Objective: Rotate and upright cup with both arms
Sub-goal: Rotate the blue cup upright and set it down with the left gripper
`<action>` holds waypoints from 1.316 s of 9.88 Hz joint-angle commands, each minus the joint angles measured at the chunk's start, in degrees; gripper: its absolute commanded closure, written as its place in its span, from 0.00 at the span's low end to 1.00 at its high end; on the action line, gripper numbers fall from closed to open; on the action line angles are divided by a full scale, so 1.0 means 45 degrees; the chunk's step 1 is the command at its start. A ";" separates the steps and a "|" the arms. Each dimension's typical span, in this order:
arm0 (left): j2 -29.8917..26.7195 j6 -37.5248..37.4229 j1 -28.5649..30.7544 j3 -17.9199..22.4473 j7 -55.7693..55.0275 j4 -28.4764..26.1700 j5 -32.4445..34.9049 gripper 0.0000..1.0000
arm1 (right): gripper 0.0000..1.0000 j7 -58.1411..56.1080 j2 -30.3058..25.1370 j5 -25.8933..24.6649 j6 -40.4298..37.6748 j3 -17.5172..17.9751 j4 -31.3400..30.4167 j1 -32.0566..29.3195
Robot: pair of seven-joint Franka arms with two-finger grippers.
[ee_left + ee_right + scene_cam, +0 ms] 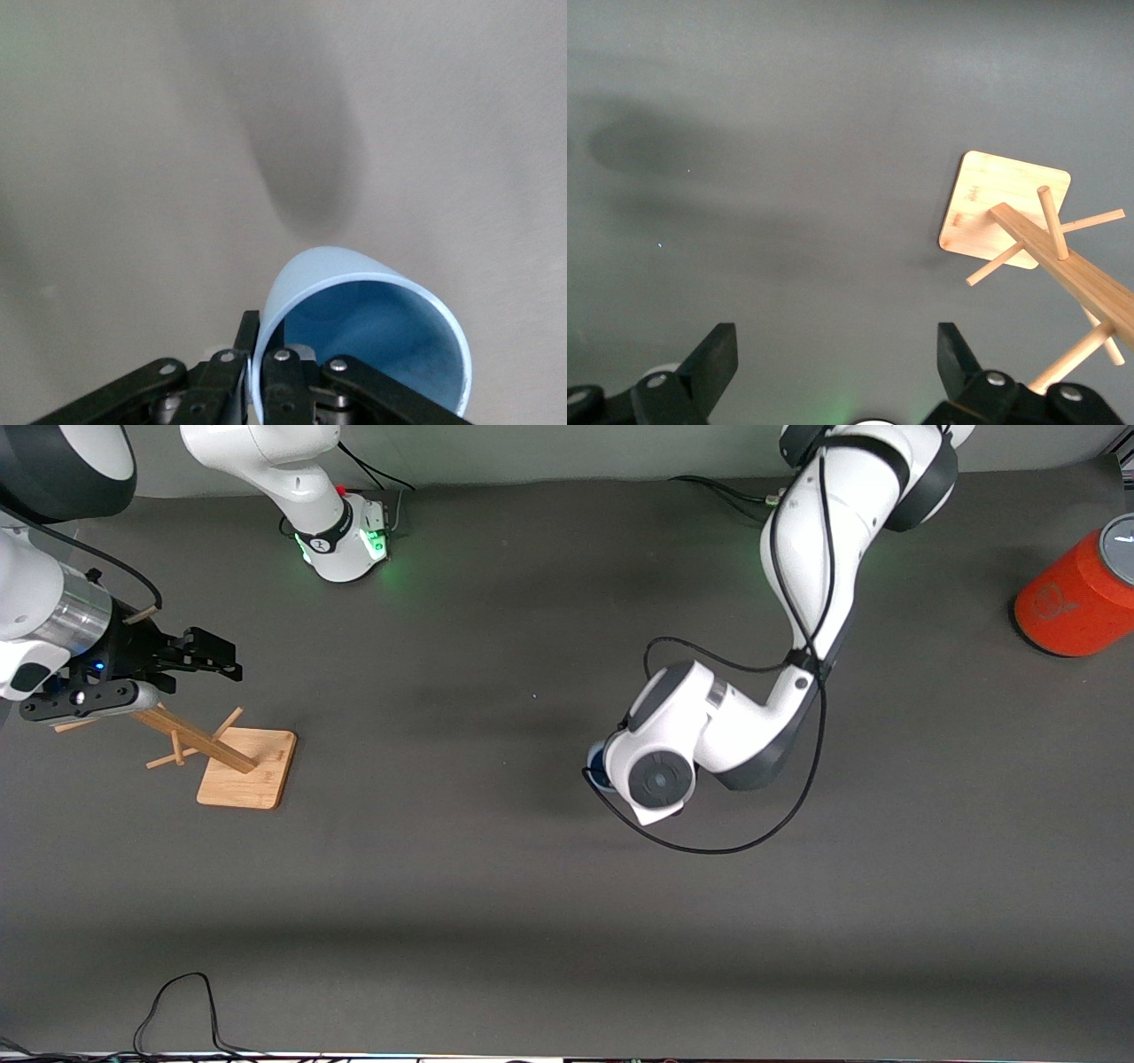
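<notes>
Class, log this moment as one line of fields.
left gripper: shut on cup rim | right gripper: open, waiting above mug tree | cup: in the air

Light-blue cup (363, 336) in the air, rim pinched by left gripper (257, 372).

Light-blue cup (363, 336); orange-red canister (1076, 598), grey lid; dark-grey table (496, 886).

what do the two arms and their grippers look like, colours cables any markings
Both arms are glossy white with rounded joints and black bands. The left arm carries a thin black cable looping along it and a round dark grey cap at its wrist. The right arm has a silver metal ring before its black gripper; its base shows a green light. The left gripper has black fingers with silver screws.
</notes>
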 commanded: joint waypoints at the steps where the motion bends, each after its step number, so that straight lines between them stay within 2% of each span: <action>1: -0.0046 0.1530 -0.0824 0.0224 -0.3037 -0.0729 0.1512 1.00 | 0.00 -0.0217 -0.0729 -0.0295 0.0176 0.0125 -0.0443 -0.0033; 2: -0.0046 0.1711 -0.0865 0.0205 -0.3939 -0.0771 0.2000 1.00 | 0.00 -0.0197 -0.0711 -0.0275 0.0118 0.0125 -0.0404 -0.0033; 4: -0.0104 0.3401 -0.1176 0.0205 -0.6455 -0.1587 0.2916 1.00 | 0.00 -0.0158 -0.0711 -0.0295 -0.0173 0.0029 -0.0384 -0.0033; 5: -0.0104 0.3624 -0.1371 0.0205 -0.6834 -0.1824 0.3116 1.00 | 0.00 -0.0120 -0.0769 -0.0314 -0.0388 -0.0069 -0.0365 -0.0072; 6: -0.0104 0.3530 -0.1431 0.0167 -0.6858 -0.2116 0.3099 0.72 | 0.00 -0.0119 -0.0789 -0.0430 -0.0429 -0.0321 -0.0365 -0.0072; 7: -0.0066 0.3413 -0.1625 0.0185 -0.6858 -0.2332 0.3118 0.01 | 0.00 -0.0119 -0.0789 -0.0605 -0.0449 -0.0363 -0.0384 -0.0053; 10: -0.0260 0.2402 -0.1471 0.0089 -0.5538 -0.2258 0.2944 0.00 | 0.00 -0.0100 -0.0789 -0.0763 -0.0566 -0.0363 -0.0365 -0.0033; 13: -0.1389 0.0624 -0.0790 0.0068 -0.2997 -0.1906 0.1559 0.00 | 0.00 -0.0022 -0.0750 -0.0763 -0.0566 -0.0285 -0.0345 -0.0014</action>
